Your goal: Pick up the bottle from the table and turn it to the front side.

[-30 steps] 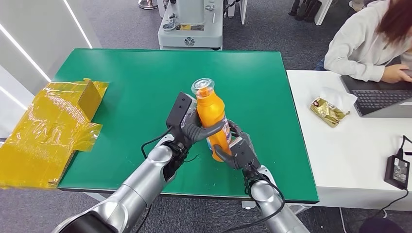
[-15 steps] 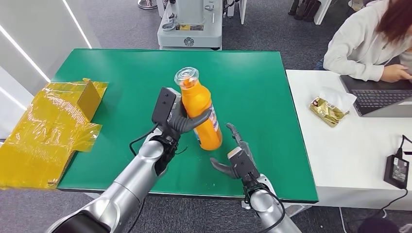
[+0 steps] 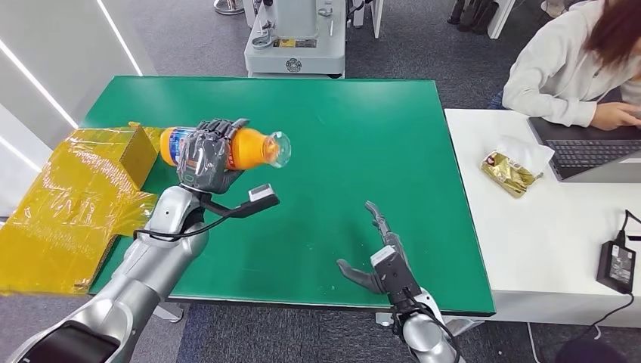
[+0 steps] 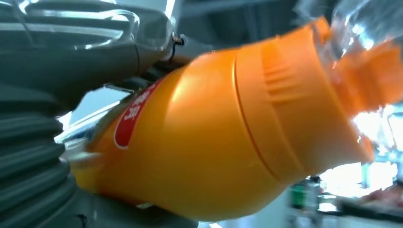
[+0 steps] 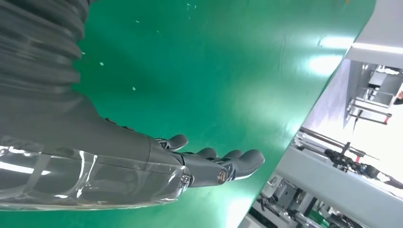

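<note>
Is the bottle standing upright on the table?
No, the left hand holds the bottle sideways in the air above the green table.

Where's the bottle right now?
In the head view the orange bottle is off the green table, lying sideways in the left hand over the table's left side, cap toward the middle, beside the yellow wrapped cardboard.

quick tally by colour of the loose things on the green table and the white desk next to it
Orange: 1, the bottle, held above the green table by the left hand.
Yellow: 1, the flattened box, overhanging the table's edge.
Gold: 1, the packet on the white desk.
Dark: 2, the laptop and the power adapter.
Total: 5
</note>
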You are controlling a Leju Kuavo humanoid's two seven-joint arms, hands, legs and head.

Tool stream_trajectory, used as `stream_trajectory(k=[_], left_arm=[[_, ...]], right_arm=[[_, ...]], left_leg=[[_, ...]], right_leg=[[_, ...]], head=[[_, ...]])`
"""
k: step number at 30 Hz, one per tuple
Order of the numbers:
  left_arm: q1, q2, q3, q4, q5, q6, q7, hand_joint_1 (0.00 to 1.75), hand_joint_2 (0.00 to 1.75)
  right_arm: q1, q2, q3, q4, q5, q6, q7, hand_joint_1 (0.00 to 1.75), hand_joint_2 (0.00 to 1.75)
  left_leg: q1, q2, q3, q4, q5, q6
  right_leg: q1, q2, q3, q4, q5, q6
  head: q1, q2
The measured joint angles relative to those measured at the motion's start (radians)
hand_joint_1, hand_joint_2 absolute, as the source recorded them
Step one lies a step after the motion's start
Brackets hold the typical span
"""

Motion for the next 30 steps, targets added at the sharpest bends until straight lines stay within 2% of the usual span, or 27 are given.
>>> stream_trajectory(k=[2,5,9,17,24,29,30], left_arm=[[0.021,0.03,0.011,-0.015,-0.182,0.001,0.078,1.75,1.75],[0.037,0.068,0.014,-0.015,-0.313,0.0,0.188,1.75,1.75],[0.022,0.109,-0.034,0.049,-0.336,-0.01,0.345,1.75,1.75],[0.025,0.198,-0.182,0.167,-0.336,-0.122,0.558,1.75,1.75],[0.057,0.245,-0.21,0.227,-0.336,-0.217,0.58,1.75,1.75],[0.084,0.268,-0.21,0.25,-0.335,-0.249,0.578,1.75,1.75],[0.086,0.271,-0.21,0.253,-0.335,-0.251,0.578,1.66,1.75]], right_arm=[[0.017,-0.005,-0.002,-0.019,0.0,-0.007,-0.001,0.0,1.75],[0.041,-0.012,-0.007,-0.044,0.0,-0.018,-0.004,0.0,1.75],[0.077,-0.018,-0.019,-0.083,0.0,-0.03,-0.008,0.0,1.75],[0.157,-0.026,-0.06,-0.163,0.02,-0.045,-0.005,0.0,1.75],[0.202,-0.025,-0.096,-0.206,0.037,-0.051,0.002,0.0,1.75],[0.226,-0.025,-0.111,-0.234,0.045,-0.042,0.008,0.0,1.75],[0.23,-0.025,-0.113,-0.24,0.05,-0.037,0.009,0.0,1.75]], left_leg=[[0.0,0.0,0.0,0.0,0.0,0.0],[0.0,0.0,0.0,0.0,0.0,0.0],[0.0,0.0,0.0,0.0,0.0,0.0],[0.0,0.002,0.0,0.0,0.0,0.0],[0.0,0.002,-0.001,0.0,0.0,0.0],[0.0,0.001,-0.001,0.0,0.0,0.0],[0.0,0.001,-0.001,0.0,0.0,0.0]], right_leg=[[0.0,0.0,0.0,0.0,0.0,0.0],[0.0,0.0,-0.001,0.0,0.0,0.0],[0.0,0.0,-0.001,0.0,0.0,0.0],[0.0,0.002,-0.002,0.0,0.0,0.0],[0.0,0.002,-0.002,0.0,0.0,0.0],[0.0,0.001,-0.002,0.0,0.0,0.0],[0.0,0.001,-0.002,0.0,0.0,0.0]], head=[[0.0,0.0],[0.0,0.0],[0.0,0.0],[0.0,0.0],[0.0,0.0],[0.0,0.0],[0.0,0.0]])
